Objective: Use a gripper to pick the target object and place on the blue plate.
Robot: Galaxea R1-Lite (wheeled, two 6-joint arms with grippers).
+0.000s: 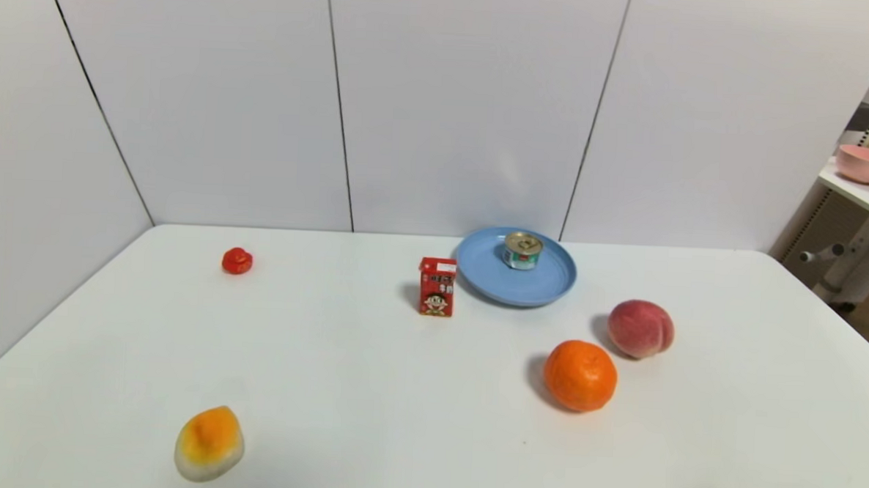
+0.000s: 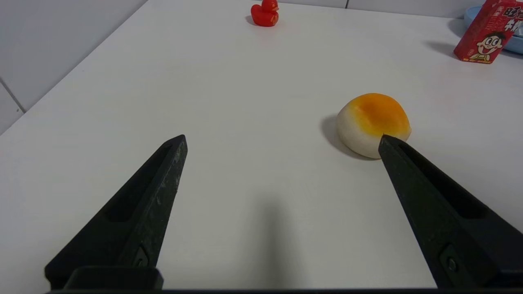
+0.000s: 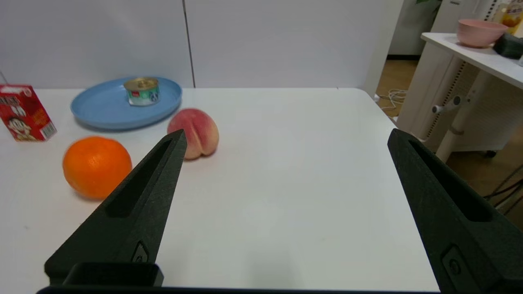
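- Can [image 1: 522, 250] with a gold lid stood upright on our blue plate [image 1: 550, 286], nothing else there.
- We kept our right gripper [image 3: 286, 139] spread wide and empty, well apart from it.
- Our left gripper [image 2: 282, 143] hung wide too, parked near the bun [image 2: 372, 122].

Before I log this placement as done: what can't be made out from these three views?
- Both arms: outside the head view; only the left gripper and right gripper fingers show, each in its own wrist view, open and empty.
- Blue plate: cut by the left wrist view's edge, partly behind the red carton.
- Can: label text too small; its far side hidden.
- Dark object beside the pink bowl: cut off by the frame edge, unidentifiable.
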